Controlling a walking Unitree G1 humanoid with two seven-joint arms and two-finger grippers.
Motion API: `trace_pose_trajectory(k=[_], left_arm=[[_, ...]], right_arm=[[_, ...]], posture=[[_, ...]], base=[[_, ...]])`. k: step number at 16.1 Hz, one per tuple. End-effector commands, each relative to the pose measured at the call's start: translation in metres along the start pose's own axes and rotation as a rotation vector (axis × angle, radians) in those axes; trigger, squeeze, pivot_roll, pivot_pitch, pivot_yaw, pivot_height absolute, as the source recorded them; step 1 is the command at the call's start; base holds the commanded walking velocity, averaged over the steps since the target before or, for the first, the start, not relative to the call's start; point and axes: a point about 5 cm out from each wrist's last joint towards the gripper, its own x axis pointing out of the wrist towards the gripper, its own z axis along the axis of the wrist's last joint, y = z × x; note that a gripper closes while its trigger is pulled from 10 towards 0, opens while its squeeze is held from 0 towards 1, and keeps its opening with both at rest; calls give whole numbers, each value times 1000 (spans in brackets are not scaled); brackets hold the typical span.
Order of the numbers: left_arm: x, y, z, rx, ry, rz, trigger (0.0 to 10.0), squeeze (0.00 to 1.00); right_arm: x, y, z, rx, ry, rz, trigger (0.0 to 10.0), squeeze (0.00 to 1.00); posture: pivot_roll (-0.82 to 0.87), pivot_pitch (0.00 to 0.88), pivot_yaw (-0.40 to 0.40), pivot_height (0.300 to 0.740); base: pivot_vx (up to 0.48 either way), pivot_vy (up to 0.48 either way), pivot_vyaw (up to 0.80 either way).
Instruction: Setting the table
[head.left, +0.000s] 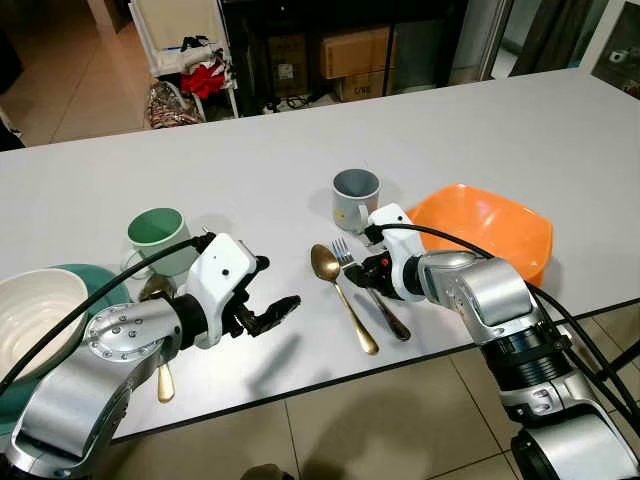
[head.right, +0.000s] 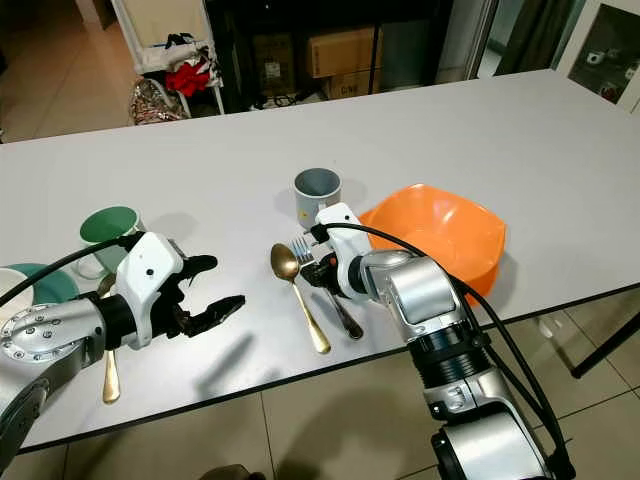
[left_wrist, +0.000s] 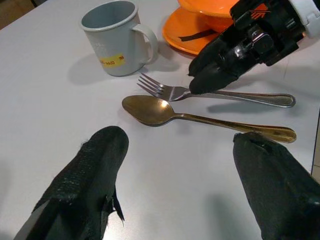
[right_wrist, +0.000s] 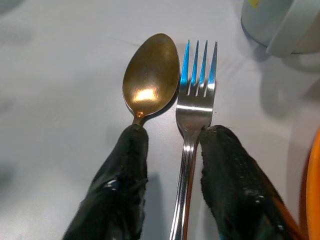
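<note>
Where the white table (head.left: 520, 130) meets its near edge, the right gripper (right_wrist: 172, 150) hangs low over a silver fork (right_wrist: 192, 125), its 2 black fingers (right_wrist: 117, 190) spread apart and straddling the fork's handle without clamping it. A gold spoon (head.left: 340, 295) lies just beside the fork on its left, bowl pointing away from the robot. Behind the pair stands a grey mug (head.left: 355, 198), upright, with nothing visible inside, and an orange bowl (head.left: 495, 228) sits to its right, resting on an orange plate (left_wrist: 187, 35); the bowl looks bare inside. The left gripper (head.left: 262, 310) hovers above the table left of the spoon, fingers apart and holding nothing. Beyond it a green mug (head.left: 158, 238) stands upright, and a cream bowl (head.left: 35, 310) rests on a teal plate (head.left: 95, 280) at the far left. A second gold spoon (head.right: 110, 365) lies partly under the left arm
</note>
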Motion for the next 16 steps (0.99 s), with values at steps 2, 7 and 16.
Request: trace_pose_trajectory(k=[2, 7, 16], left_arm=[[2, 1, 0, 6, 7, 2, 10000, 71], [2, 1, 0, 6, 7, 2, 10000, 71], [2, 1, 0, 6, 7, 2, 10000, 71]], right_arm=[[-1, 1, 4, -16, 0, -5, 10000, 1000], [-1, 1, 4, -16, 0, -5, 10000, 1000], [-1, 1, 4, -16, 0, -5, 10000, 1000]], posture=[[102, 0, 54, 740], [102, 0, 54, 740], [102, 0, 54, 740]], base=[[0, 0, 0], [0, 0, 0], [0, 0, 0]])
